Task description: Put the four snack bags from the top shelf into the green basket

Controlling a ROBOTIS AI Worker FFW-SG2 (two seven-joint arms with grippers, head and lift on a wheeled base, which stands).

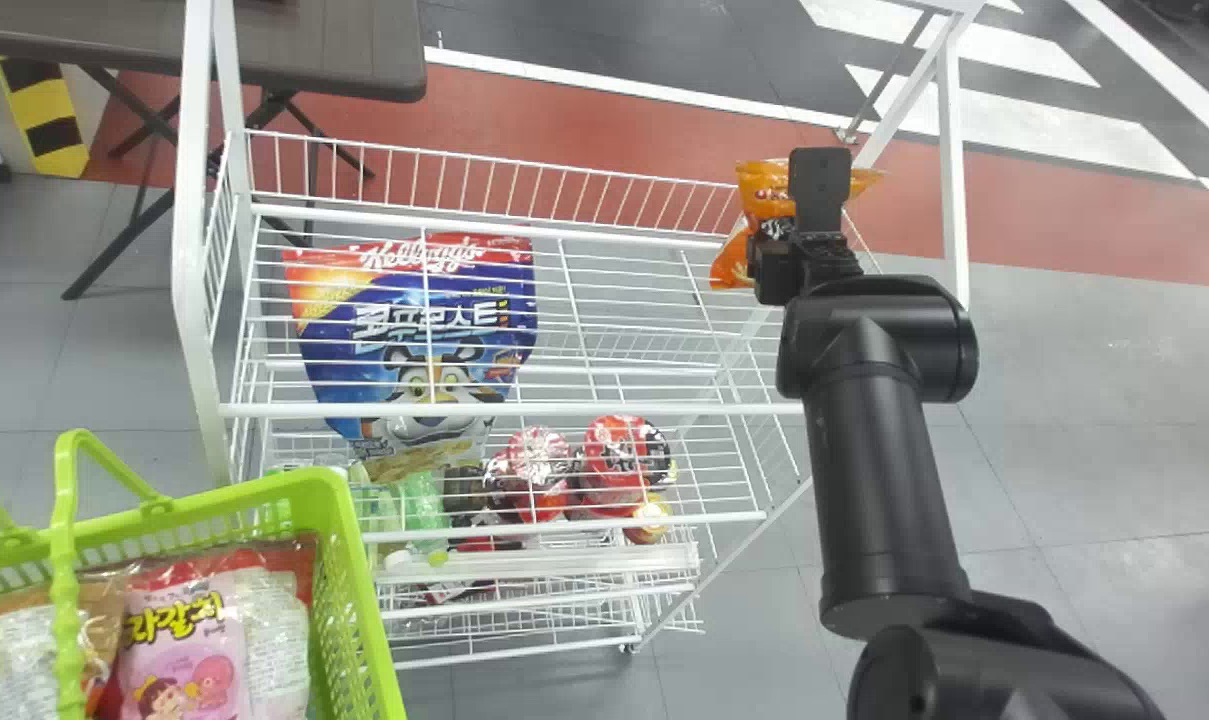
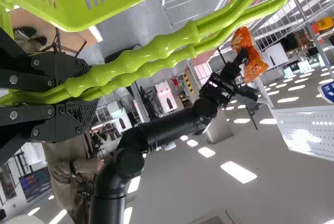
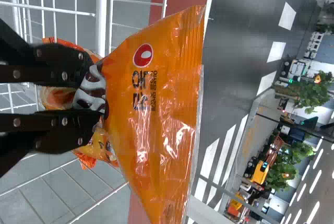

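The right gripper (image 1: 786, 235) is found clenched on the orange snack bag (image 3: 156, 109); the bag is pinched between the two black fingers, with a broad, flat, creased part of it spread beyond the fingertips and a crumpled part lying back along them; the bag is located at the far right corner of the wire rack (image 1: 494, 409), at the level of the top shelf (image 1: 494, 226); whether the shelf is touched by it cannot be told.

The left gripper (image 2: 86, 97) is found closed around the paired handles (image 2: 151, 51) of the green basket (image 1: 349, 580); the basket is positioned at the left, on the near side of the rack, well apart from the orange snack bag; inside it a pink snack bag (image 1: 179, 640) is noted, with a brown-and-white bag (image 1: 39, 635) just beside it; part of the latter is covered by a handle in the head view.

Beneath the wires of the top shelf a large blue bag (image 1: 414, 340) is seen, its printed front turned up toward the head camera; lower in the rack, red packages (image 1: 619, 460) and a green bottle (image 1: 424, 510) are grouped near one another; beyond the rack, at the far left, a dark table (image 1: 334, 50) is recorded.
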